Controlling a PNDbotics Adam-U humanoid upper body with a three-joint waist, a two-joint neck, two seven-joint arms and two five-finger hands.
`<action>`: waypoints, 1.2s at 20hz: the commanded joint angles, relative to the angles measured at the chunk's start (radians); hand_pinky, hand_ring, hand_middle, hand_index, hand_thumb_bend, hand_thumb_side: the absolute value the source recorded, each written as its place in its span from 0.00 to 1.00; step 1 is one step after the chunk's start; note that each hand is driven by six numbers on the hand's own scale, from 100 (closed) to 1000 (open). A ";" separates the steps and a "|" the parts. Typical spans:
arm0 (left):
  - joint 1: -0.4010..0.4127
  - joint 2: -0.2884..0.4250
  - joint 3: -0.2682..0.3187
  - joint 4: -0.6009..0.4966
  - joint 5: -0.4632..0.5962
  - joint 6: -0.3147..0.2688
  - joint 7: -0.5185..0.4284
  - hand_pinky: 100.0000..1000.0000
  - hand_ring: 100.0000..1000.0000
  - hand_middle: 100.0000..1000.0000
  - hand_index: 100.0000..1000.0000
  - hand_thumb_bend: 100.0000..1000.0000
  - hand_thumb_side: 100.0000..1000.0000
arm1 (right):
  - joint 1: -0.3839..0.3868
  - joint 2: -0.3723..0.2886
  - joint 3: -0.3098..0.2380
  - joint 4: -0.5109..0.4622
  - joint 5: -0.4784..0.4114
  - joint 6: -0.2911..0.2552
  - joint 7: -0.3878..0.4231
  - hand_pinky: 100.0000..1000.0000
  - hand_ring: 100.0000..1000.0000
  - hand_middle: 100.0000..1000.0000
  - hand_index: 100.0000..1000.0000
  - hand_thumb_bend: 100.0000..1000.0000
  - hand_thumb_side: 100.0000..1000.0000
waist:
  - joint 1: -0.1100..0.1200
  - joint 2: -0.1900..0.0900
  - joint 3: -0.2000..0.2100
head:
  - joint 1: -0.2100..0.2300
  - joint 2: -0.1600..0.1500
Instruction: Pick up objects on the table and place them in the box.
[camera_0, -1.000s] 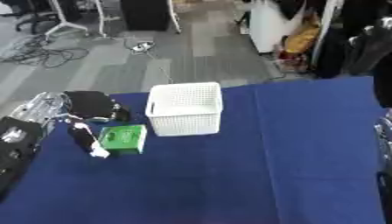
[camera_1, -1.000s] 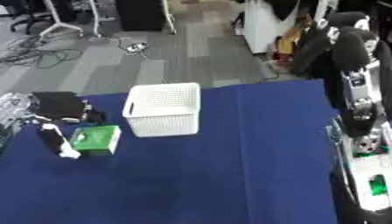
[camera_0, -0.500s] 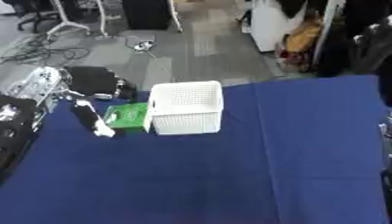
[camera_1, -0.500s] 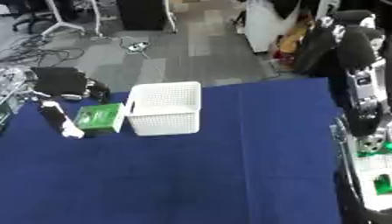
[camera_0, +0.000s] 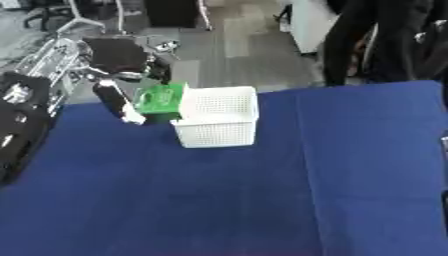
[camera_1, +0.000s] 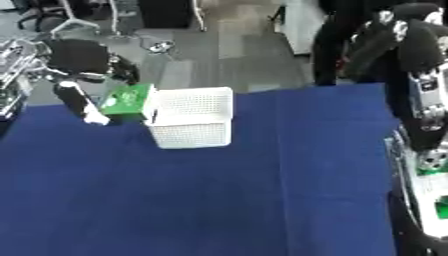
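A blue-draped counter (camera_0: 262, 190) carries a white mesh box (camera_0: 217, 116) toward ten o'clock. At the box's nine o'clock edge, the left robot hand (camera_0: 118, 82) carries a green packet (camera_0: 160, 97) aloft, pinched between thumb and curled fingers, level with the rim. Released too early, the packet could catch that rim and drop outside. The right robot hand is raised at the right edge of view.

A table covered in dark blue cloth (camera_0: 262, 190) carries a white perforated basket (camera_0: 217, 117) standing upright near its far edge, just to the right of the left hand (camera_0: 118, 95).
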 joint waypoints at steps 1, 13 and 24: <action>-0.044 -0.001 0.026 0.017 -0.027 0.003 0.015 0.00 0.00 0.03 0.24 0.00 0.77 | -0.011 -0.004 -0.005 -0.016 -0.005 0.004 0.000 0.05 0.14 0.15 0.34 0.00 0.95 | -0.001 -0.013 -0.006 | 0.018 -0.004; -0.127 -0.102 0.050 0.112 -0.256 -0.010 0.183 0.00 0.00 0.04 0.24 0.00 0.77 | -0.025 0.029 0.007 -0.027 -0.015 0.018 0.011 0.05 0.14 0.15 0.34 0.00 0.95 | 0.000 -0.001 -0.050 | 0.056 -0.026; -0.177 -0.186 0.138 0.295 -0.707 0.130 0.575 0.00 0.00 0.05 0.24 0.00 0.77 | -0.042 0.073 0.022 -0.040 -0.037 0.028 0.038 0.05 0.14 0.15 0.34 0.00 0.95 | 0.001 0.016 -0.104 | 0.115 -0.051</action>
